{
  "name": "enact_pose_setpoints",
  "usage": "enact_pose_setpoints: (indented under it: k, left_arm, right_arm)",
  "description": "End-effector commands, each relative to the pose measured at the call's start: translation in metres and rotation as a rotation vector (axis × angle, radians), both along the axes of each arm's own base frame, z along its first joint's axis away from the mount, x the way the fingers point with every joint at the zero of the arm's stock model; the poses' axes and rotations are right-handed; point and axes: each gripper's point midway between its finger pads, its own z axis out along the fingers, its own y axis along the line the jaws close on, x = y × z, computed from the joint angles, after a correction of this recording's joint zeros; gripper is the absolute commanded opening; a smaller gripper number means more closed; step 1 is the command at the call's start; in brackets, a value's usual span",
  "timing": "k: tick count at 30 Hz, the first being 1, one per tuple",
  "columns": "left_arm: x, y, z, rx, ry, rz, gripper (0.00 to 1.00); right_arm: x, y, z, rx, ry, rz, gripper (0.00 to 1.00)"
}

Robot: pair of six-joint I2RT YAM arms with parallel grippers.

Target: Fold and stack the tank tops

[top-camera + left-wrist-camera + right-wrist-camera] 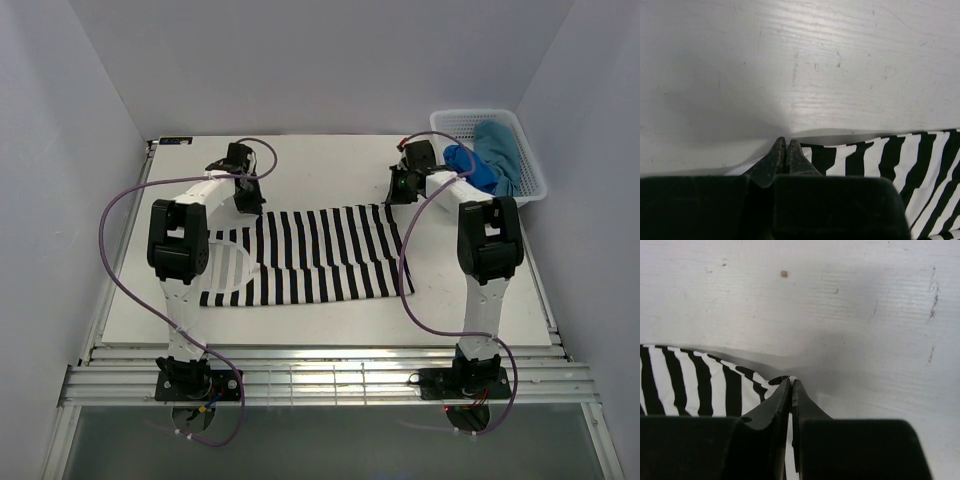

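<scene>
The black-and-white striped tank top lies spread flat across the middle of the white table. My left gripper is at its far left corner; in the left wrist view the fingertips are pressed together at the cloth's edge, stripes running off to the right. At the far right corner my right gripper is shut, and a strip of the striped cloth shows pinched between its fingers. A royal blue tank top and a teal one lie bunched in the basket.
A white mesh basket stands at the table's back right corner, close to the right arm. Grey walls close in the table on the left, back and right. Purple cables loop from both arms over the table.
</scene>
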Motion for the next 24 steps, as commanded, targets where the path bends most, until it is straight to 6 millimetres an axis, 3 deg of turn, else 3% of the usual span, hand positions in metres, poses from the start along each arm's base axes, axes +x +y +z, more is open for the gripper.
enact_pose_setpoints:
  k: [1, 10, 16, 18, 19, 21, 24]
  left_arm:
    - [-0.002, -0.006, 0.054, -0.038, -0.107, -0.016, 0.00]
    - [-0.024, -0.010, 0.066, -0.053, -0.137, -0.013, 0.00]
    - [-0.049, -0.006, 0.060, -0.051, -0.118, 0.016, 0.00]
    - [-0.053, -0.006, 0.071, -0.066, -0.156, 0.019, 0.00]
    - [-0.062, -0.006, 0.064, -0.072, -0.140, 0.023, 0.00]
    - [-0.067, -0.007, 0.072, -0.091, -0.170, 0.026, 0.00]
    - [-0.078, -0.004, 0.069, -0.096, -0.167, 0.036, 0.00]
  right_arm:
    - [0.006, 0.010, 0.051, 0.041, -0.173, 0.063, 0.08]
    - [-0.027, 0.009, 0.061, 0.081, -0.201, 0.089, 0.08]
    - [-0.047, 0.006, 0.076, 0.101, -0.233, 0.078, 0.08]
    - [-0.057, 0.001, 0.068, 0.092, -0.219, 0.068, 0.08]
    - [-0.061, 0.001, 0.074, 0.096, -0.230, 0.066, 0.08]
    - [-0.071, -0.002, 0.068, 0.094, -0.214, 0.062, 0.08]
    - [-0.081, -0.004, 0.072, 0.096, -0.220, 0.063, 0.08]
